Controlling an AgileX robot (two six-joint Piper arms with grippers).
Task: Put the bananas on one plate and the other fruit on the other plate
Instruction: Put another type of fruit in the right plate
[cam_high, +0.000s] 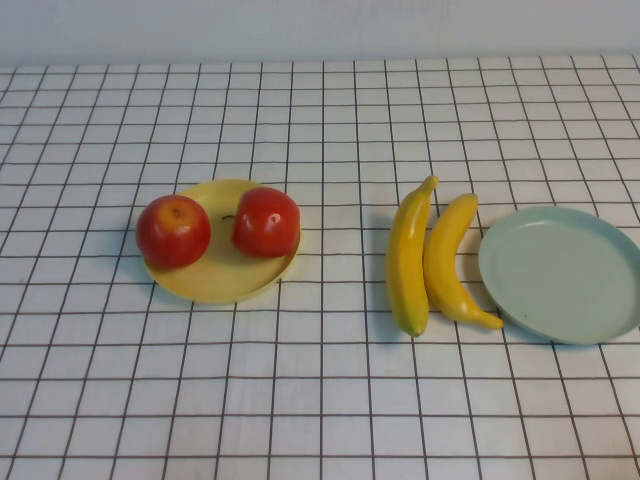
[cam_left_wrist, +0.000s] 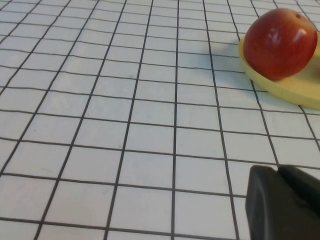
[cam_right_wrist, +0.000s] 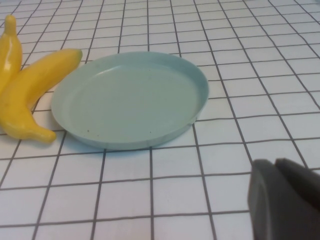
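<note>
Two red apples sit on the pale yellow plate at the left. Two yellow bananas lie side by side on the table, just left of the empty blue-green plate. Neither gripper shows in the high view. My left gripper is shut and empty, low over the cloth and well short of one apple on the yellow plate. My right gripper is shut and empty, near the blue-green plate with the bananas to the left of it.
A white cloth with a black grid covers the whole table. A pale wall runs along the far edge.
</note>
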